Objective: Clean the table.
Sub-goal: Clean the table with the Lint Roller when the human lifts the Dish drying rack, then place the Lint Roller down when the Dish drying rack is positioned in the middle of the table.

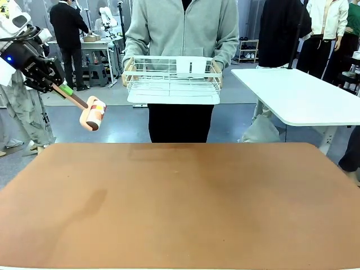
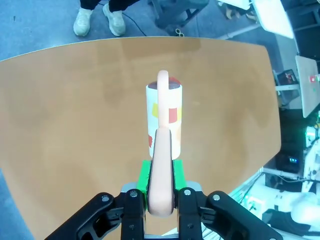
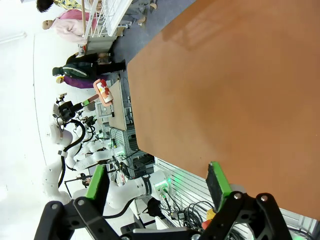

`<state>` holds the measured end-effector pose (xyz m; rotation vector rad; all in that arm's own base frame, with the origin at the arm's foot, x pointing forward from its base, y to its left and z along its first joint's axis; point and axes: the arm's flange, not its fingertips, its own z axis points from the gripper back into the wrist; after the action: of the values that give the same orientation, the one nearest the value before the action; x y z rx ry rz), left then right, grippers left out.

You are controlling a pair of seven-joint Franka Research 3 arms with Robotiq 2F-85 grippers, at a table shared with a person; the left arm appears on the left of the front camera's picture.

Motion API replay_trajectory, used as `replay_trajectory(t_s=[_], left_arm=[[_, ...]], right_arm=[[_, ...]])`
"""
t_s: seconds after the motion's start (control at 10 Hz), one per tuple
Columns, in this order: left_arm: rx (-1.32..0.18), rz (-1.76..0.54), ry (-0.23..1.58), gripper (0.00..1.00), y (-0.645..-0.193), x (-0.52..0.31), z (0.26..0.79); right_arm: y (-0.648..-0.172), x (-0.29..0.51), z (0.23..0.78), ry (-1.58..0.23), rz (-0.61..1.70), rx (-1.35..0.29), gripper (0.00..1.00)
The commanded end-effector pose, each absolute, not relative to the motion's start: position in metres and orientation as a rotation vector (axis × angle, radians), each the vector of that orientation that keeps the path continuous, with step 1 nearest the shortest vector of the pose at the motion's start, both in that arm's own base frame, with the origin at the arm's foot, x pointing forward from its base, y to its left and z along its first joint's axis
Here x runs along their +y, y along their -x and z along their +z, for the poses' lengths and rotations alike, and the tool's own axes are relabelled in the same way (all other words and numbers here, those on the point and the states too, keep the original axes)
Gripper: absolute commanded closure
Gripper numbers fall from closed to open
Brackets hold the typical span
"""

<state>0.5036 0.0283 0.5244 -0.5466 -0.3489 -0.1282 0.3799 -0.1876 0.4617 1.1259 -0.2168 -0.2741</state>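
Worktop: we see the reddish-brown worktop (image 1: pixel 180 208) spanning the foreground, its surface bare.
Left gripper: our left gripper (image 1: pixel 63 88) hangs above the worktop's left far corner, clamped on the handle of a lint roller (image 1: pixel 93 114); in the left wrist view the gripper (image 2: pixel 161 182) pinches the peach handle between green pads, the roller (image 2: pixel 164 117) pointing over the worktop (image 2: pixel 75 125).
Right gripper: our right gripper (image 3: pixel 157 182) stands spread wide, nothing between its fingers, above the worktop (image 3: pixel 225 90) edge.
Person: stands at the far side, both hands holding a white wire dish rack (image 1: pixel 172 79) off the worktop.
Background: white-topped table (image 1: pixel 298 95) at right.
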Motion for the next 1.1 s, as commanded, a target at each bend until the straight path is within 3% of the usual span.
replay_trajectory(t_s=[0.0, 1.0], left_arm=[[-0.352, -0.124, 0.547, 0.78, -0.5018, 0.0325, 0.5269], [-0.352, -0.124, 0.547, 0.78, -0.5018, 0.0325, 0.5269]], right_arm=[[-0.3781, -0.1878, 0.4644, -1.131, -0.261, -0.22, 0.0], [-0.3781, -0.1878, 0.4644, -1.131, -0.261, -0.22, 0.0]])
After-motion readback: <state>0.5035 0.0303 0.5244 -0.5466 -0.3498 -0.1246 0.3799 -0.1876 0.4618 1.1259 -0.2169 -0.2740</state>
